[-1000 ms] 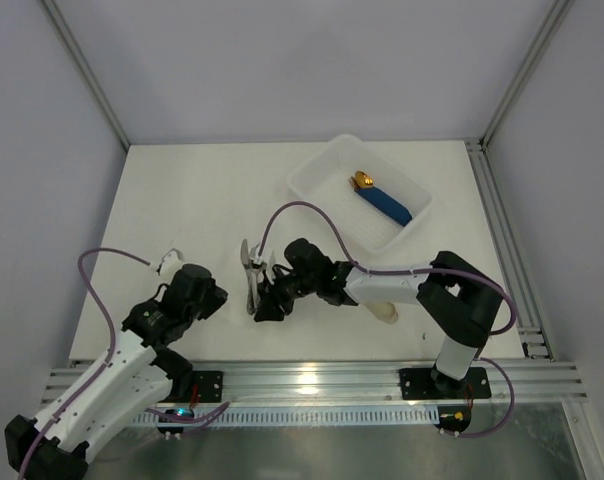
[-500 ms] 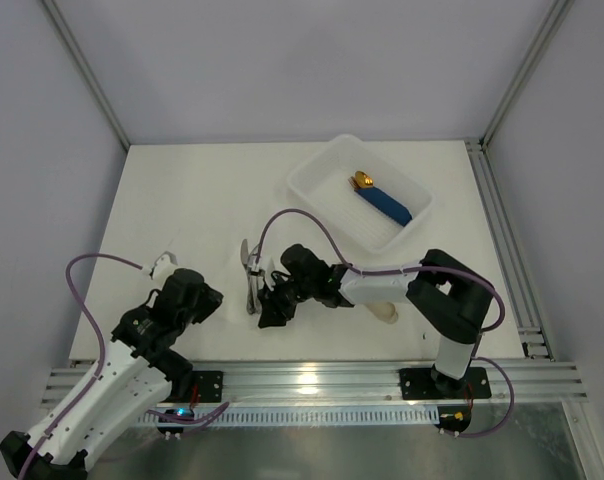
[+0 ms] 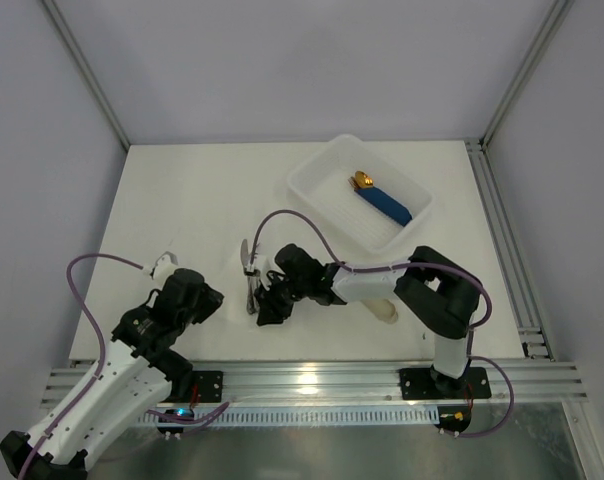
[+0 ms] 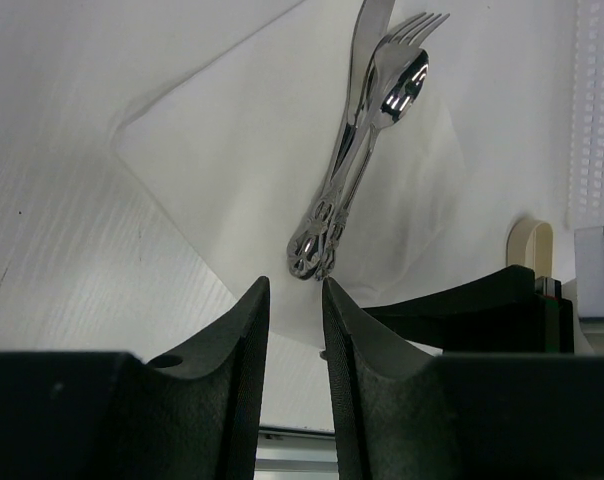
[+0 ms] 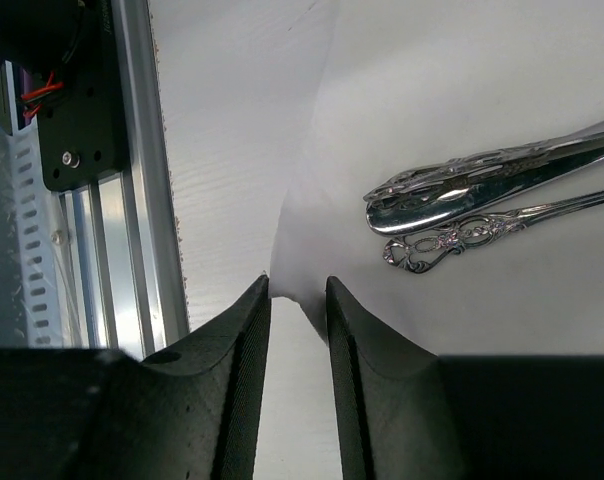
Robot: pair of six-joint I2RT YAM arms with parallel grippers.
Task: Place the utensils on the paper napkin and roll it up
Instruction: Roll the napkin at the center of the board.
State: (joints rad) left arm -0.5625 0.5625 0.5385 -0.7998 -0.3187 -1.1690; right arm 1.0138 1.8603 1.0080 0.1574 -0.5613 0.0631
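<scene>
The utensils (image 4: 357,150), a bunch of shiny silver cutlery, lie on the paper napkin (image 4: 232,150), handles toward the near edge. In the top view the utensils (image 3: 250,278) sit just left of my right gripper (image 3: 269,308). In the right wrist view my right gripper (image 5: 298,290) has its fingers a narrow gap apart, and the near corner of the napkin (image 5: 462,120) sits between their tips, just short of the handles (image 5: 452,215). My left gripper (image 4: 296,290) is narrowly open and empty, short of the napkin's left side, and also shows in the top view (image 3: 210,298).
A white plastic tray (image 3: 312,165) at the back right holds a blue-handled gold-tipped piece (image 3: 382,200). A beige oblong sleeve (image 3: 384,312) lies under the right arm. The aluminium rail (image 5: 132,200) runs along the near table edge close to the napkin corner.
My right gripper has lowered at the napkin's corner. My left arm drew back slightly a second ago and has held still since. The utensils have not moved.
</scene>
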